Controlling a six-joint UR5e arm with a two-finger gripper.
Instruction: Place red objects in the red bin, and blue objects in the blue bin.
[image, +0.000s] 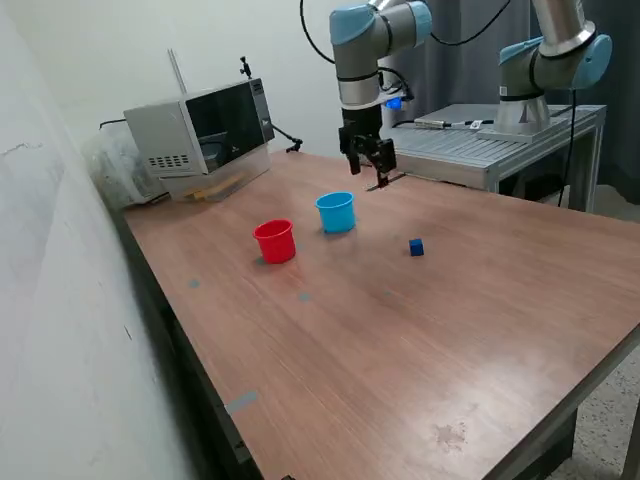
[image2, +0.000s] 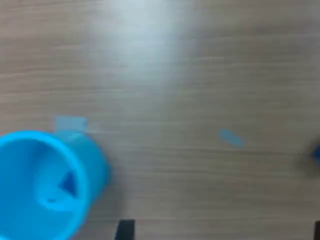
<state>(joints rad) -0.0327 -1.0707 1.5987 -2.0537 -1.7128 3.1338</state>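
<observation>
The light blue bin (image: 336, 212) stands near the middle of the wooden table, and the red bin (image: 274, 241) is just toward the exterior view's left of it. One small dark blue cube (image: 416, 247) lies on the table toward the exterior view's right of the blue bin. In the wrist view, a dark blue cube (image2: 67, 182) rests inside the blue bin (image2: 45, 185), and the loose cube (image2: 316, 152) shows at the picture's edge. My gripper (image: 372, 168) hangs above the table behind the blue bin. It is open and empty (image2: 220, 235). No red objects are in view.
A grey microwave-like box (image: 200, 135) sits at the table's back corner on the exterior view's left. A second arm (image: 550, 60) stands on a metal bench (image: 480, 150) behind the table. Small tape marks (image2: 230, 137) dot the wood. A wall runs along the left.
</observation>
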